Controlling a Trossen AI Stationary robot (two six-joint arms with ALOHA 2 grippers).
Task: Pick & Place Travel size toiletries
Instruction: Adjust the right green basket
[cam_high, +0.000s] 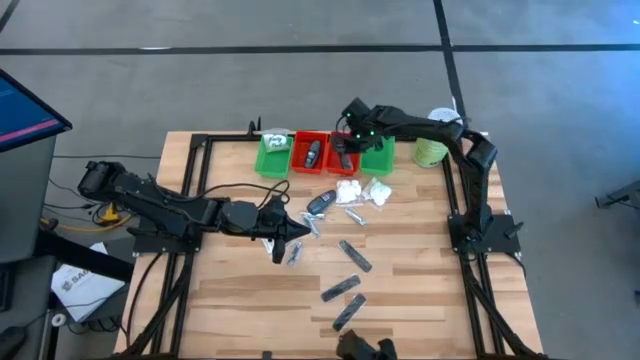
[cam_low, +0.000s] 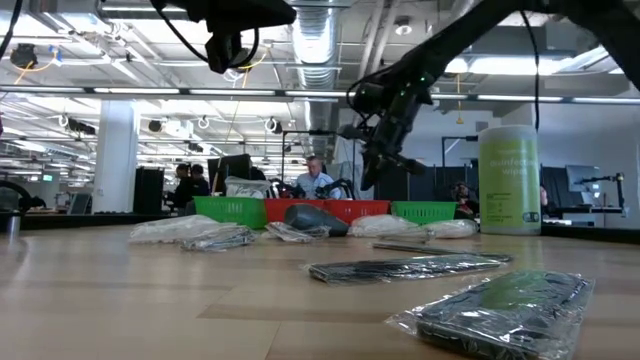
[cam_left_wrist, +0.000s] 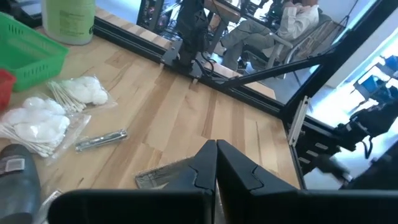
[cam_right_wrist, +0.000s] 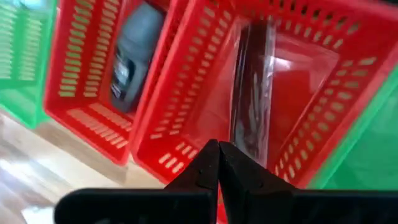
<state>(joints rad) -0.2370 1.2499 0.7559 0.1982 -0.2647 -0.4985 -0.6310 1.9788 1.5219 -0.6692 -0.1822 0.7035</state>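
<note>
Loose toiletries lie mid-table: white soft packets (cam_high: 348, 190), a black oval piece (cam_high: 320, 205), silvery tubes (cam_high: 355, 215) and dark flat bars (cam_high: 355, 255). My right gripper (cam_right_wrist: 218, 149) is shut and points steeply down over a red tray (cam_right_wrist: 311, 68) in the far row. A wrapped dark flat bar (cam_right_wrist: 252, 99) slants in that tray, its near end close beside my fingertips. The neighbouring red tray (cam_right_wrist: 74, 93) holds a black oval piece (cam_right_wrist: 130, 59). My left gripper (cam_left_wrist: 216, 152) hovers shut above the table, with a wrapped bar (cam_left_wrist: 165, 175) below it. My right gripper stands shut just beside the near end (cam_right_wrist: 252, 158) of the wrapped bar in the red tray. I cannot tell whether it touches the wrapping. My left gripper touches nothing.
Two green trays (cam_high: 272, 157) (cam_high: 377, 157) flank the two red ones along the far edge. A tall pale green canister (cam_high: 430, 150) stands at the far right. More wrapped bars (cam_high: 345, 300) lie toward the near edge. A black frame (cam_high: 200, 140) borders the table.
</note>
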